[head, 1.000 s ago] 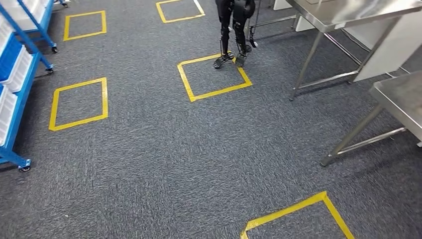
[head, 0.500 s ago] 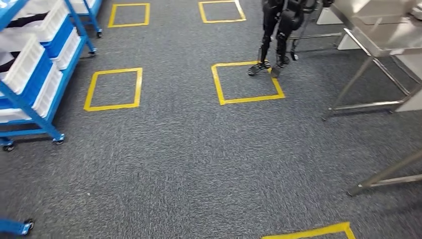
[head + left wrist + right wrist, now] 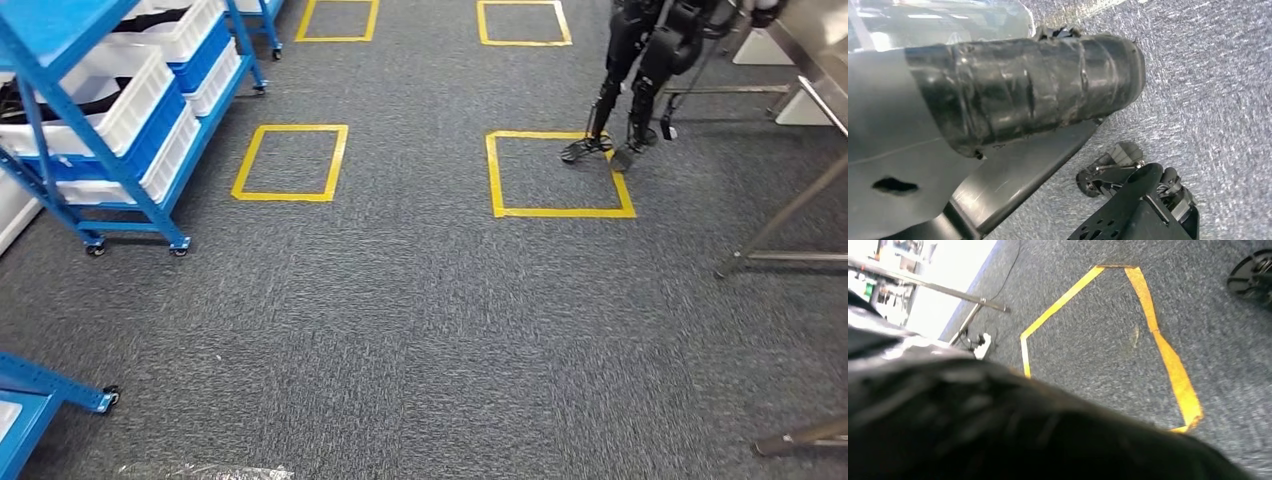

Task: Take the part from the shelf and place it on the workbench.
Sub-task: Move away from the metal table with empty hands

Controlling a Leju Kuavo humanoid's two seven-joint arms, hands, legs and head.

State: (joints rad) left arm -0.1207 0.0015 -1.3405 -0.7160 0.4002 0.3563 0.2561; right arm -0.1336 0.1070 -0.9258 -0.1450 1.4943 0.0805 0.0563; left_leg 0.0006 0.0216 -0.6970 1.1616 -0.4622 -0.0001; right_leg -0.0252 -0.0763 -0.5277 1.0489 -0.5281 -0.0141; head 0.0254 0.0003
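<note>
View swung left; camera moved, floor items fixed. Left hand (image 3: 1013,95), right hand (image 3: 998,425): fingers' state cannot tell. Grey carpet (image 3: 420,320), yellow squares. Blue shelf (image 3: 60,130), white bins; part indiscernible. Counter leg (image 3: 780,220). Black robot (image 3: 640,80) farthest.

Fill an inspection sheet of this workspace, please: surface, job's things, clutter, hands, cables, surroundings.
Surface: grey carpet with yellow tape squares.
Job's things: blue shelf at the left with white bins; something dark lies in one bin, the part cannot be told. Steel table leg at the right.
Clutter: clear plastic at the near edge.
Hands: left hand shows a dark taped cover, fingers not made out; right hand is a dark blur.
Cables: thin cable and white power strip on the floor.
Surroundings: another robot stands by a square.
</note>
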